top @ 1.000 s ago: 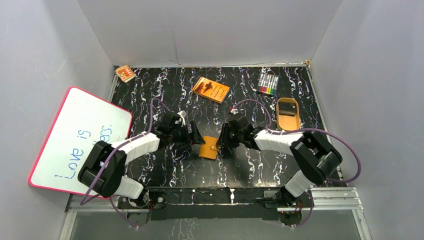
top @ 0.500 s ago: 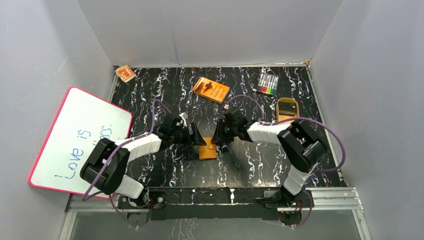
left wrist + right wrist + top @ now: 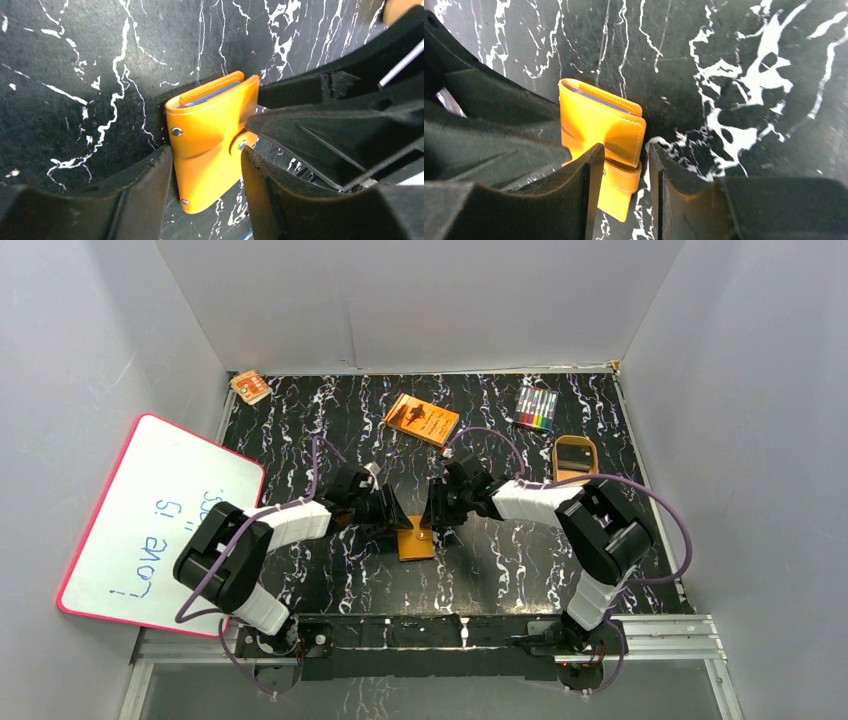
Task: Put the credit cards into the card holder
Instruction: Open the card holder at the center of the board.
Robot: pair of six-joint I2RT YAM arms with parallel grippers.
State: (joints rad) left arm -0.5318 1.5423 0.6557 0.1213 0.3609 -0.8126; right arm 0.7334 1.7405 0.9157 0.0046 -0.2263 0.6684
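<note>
The card holder [image 3: 415,540] is a folded orange wallet lying on the black marbled table between both grippers. My left gripper [image 3: 396,516] straddles the card holder [image 3: 210,145], its fingers [image 3: 145,200] touching the left edge and the snap tab. My right gripper [image 3: 432,512] is open, with the wallet's snap tab [image 3: 624,187] between its fingers [image 3: 591,192], the right finger apart from it. A black credit card [image 3: 573,456] lies in the tan oval tray [image 3: 574,440] at the right, partly hidden by my right arm.
An orange book [image 3: 422,418] and a pack of coloured markers [image 3: 536,408] lie at the back. A small orange item [image 3: 250,386] sits in the back left corner. A whiteboard [image 3: 160,520] leans at the left. Grey walls enclose the table.
My right gripper has moved slightly left against the wallet, its jaws now around the snap tab. My left gripper stayed on the wallet and shifted slightly right.
</note>
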